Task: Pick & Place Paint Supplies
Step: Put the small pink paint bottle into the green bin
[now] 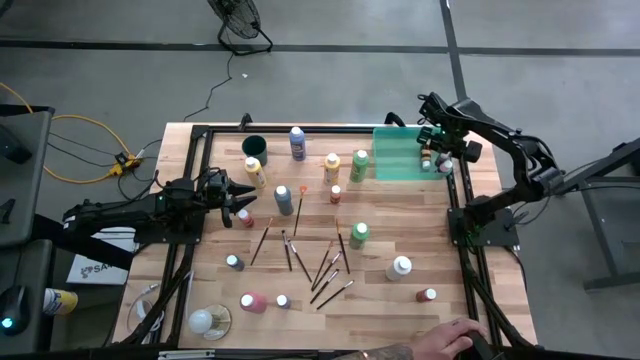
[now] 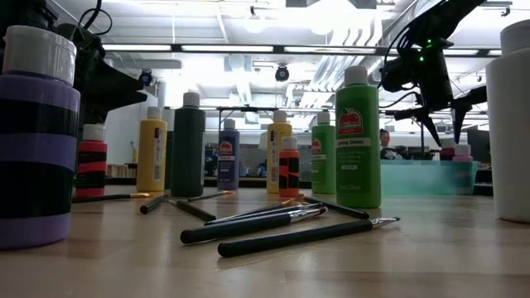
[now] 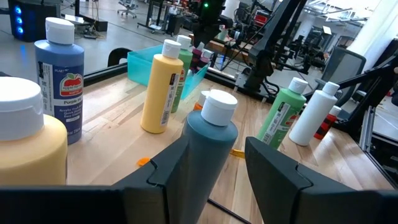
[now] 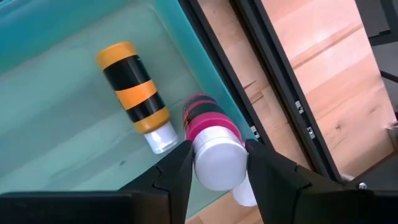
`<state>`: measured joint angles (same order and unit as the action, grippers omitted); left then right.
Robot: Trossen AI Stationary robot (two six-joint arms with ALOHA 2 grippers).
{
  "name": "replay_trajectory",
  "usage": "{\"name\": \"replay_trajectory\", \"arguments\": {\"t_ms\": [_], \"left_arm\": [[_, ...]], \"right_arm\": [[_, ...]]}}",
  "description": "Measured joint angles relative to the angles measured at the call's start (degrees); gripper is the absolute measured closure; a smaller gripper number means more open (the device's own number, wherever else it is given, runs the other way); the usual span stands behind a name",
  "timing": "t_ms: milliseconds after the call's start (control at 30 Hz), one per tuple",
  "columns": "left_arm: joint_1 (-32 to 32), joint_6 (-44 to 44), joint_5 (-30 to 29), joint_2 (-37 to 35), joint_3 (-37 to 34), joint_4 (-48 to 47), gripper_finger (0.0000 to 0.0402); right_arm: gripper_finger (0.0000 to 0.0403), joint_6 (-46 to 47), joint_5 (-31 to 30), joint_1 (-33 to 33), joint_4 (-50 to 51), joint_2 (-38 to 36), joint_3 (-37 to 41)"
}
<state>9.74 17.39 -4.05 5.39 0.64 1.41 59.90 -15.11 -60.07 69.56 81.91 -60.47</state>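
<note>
Many small capped paint bottles stand on the wooden table, and several thin brushes lie near its middle. My left gripper is partly open, raised above the table. A grey-blue bottle with a white cap stands upright just ahead of it, in line with the gap between the fingers. My right gripper hangs over the right end of the translucent green tray, shut on a pink bottle. An orange-and-black striped bottle lies on its side on the tray floor. My right gripper has the pink bottle at its white cap end, pinched between the two fingers, which come from above and point down into the tray. The bottle slants below the fingers beside the tray's right wall. I cannot tell whether its lower end rests on the tray floor.
The dark cup stands near the far left, with yellow and purple bottles by it. Green, white and red bottles stand on the right. A person's hand is at the near edge.
</note>
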Motion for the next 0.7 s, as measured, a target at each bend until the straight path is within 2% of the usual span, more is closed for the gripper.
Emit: {"name": "replay_trajectory", "arguments": {"t_ms": [700], "left_arm": [[0.0, 0.0, 0.0, 0.0, 0.0, 0.0, 0.0250]], "right_arm": [[0.0262, 0.0, -1.5, 0.0, -0.2, 0.0, 0.0]]}}
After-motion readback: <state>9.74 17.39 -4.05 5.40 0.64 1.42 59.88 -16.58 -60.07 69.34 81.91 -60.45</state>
